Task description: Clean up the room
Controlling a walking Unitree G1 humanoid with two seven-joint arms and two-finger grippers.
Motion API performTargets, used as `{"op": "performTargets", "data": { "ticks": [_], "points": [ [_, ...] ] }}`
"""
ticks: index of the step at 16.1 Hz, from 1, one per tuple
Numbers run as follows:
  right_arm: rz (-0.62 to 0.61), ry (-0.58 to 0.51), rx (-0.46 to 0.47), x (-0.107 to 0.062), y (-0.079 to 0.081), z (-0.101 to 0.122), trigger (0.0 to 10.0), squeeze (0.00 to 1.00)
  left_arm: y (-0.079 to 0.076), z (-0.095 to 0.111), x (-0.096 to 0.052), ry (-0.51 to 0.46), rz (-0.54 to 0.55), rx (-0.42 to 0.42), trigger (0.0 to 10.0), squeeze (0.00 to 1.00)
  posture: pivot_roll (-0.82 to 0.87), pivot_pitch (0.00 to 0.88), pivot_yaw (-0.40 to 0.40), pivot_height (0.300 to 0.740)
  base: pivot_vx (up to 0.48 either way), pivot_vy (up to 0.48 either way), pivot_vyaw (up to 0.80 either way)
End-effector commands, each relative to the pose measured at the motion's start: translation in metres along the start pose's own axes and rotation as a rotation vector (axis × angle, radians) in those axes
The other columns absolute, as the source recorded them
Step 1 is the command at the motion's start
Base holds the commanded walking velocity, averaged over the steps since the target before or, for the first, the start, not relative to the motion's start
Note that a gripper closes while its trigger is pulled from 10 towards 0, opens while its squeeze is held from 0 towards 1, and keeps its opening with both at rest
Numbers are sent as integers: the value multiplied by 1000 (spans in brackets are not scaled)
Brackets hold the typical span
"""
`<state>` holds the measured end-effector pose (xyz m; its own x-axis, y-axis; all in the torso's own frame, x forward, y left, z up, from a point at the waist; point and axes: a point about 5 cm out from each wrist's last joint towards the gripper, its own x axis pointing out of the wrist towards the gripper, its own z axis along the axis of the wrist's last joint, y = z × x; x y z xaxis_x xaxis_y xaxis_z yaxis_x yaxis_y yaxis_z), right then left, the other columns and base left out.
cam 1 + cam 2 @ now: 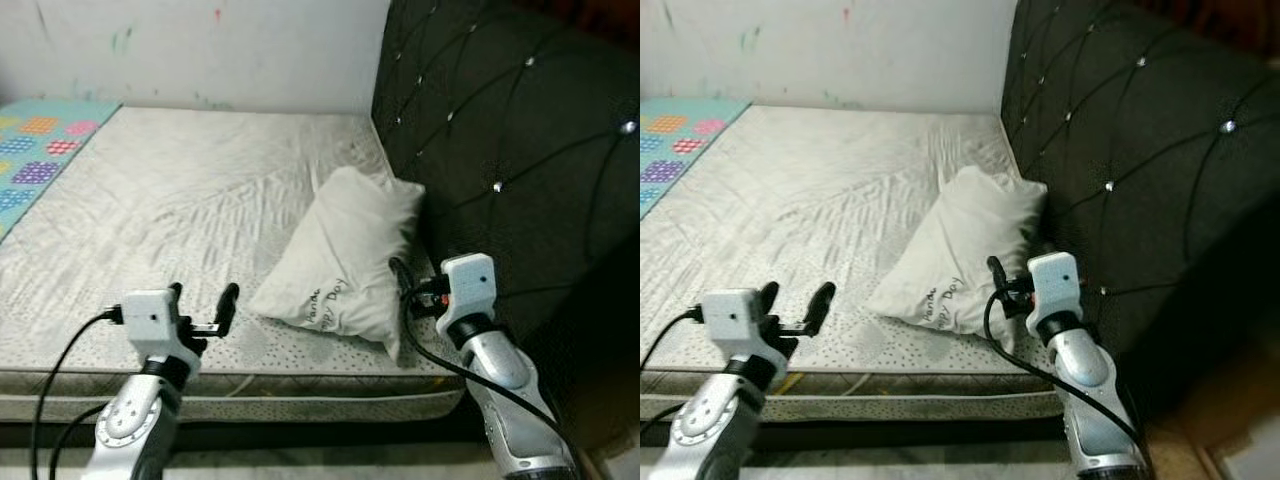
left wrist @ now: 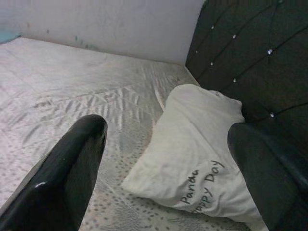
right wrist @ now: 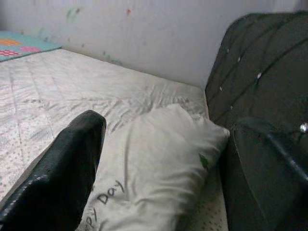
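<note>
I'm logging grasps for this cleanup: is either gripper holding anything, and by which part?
Nothing is held. The left gripper hovers open over the mattress edge; the right gripper is open beside the white printed pillow.

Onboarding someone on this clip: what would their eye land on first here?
Probably the white pillow with printed lettering, lying on the bare mattress with its far end against the dark tufted headboard. Then the two open grippers: the right gripper at the pillow's near edge beside the headboard, the left gripper over the mattress's front edge, apart from the pillow. A colourful patterned mat lies at the bed's far left.
</note>
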<state>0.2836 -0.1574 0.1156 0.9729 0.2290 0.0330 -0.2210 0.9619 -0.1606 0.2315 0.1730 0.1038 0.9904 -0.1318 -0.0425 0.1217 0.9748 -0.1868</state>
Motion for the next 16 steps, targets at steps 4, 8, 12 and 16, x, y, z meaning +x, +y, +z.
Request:
{"op": "performTargets", "data": {
  "ticks": [4, 8, 12, 16],
  "points": [
    [-2, -5, -20, 0, -4, 2, 10000, 0, -7, 3, 0, -24, -44, -16, 10000, 0, -167, 1, -13, 740, 409, 0, 0],
    [-1, -7, -20, 0, -3, 2, 10000, 0, -6, 3, 0, -22, -49, -12, 10000, 0, -166, 4, -11, 740, 480, 0, 0],
    [0, -2, -22, 0, -3, 0, 10000, 0, -5, 2, -1, -10, -39, -1, 10000, 0, -163, 6, -10, 740, 419, 0, 0],
    [1, 7, -21, -2, -2, -2, 10000, 0, -3, 0, -1, 10, -16, 3, 10000, 0, -159, 9, -7, 740, 0, 0, 0]
  ]
}}
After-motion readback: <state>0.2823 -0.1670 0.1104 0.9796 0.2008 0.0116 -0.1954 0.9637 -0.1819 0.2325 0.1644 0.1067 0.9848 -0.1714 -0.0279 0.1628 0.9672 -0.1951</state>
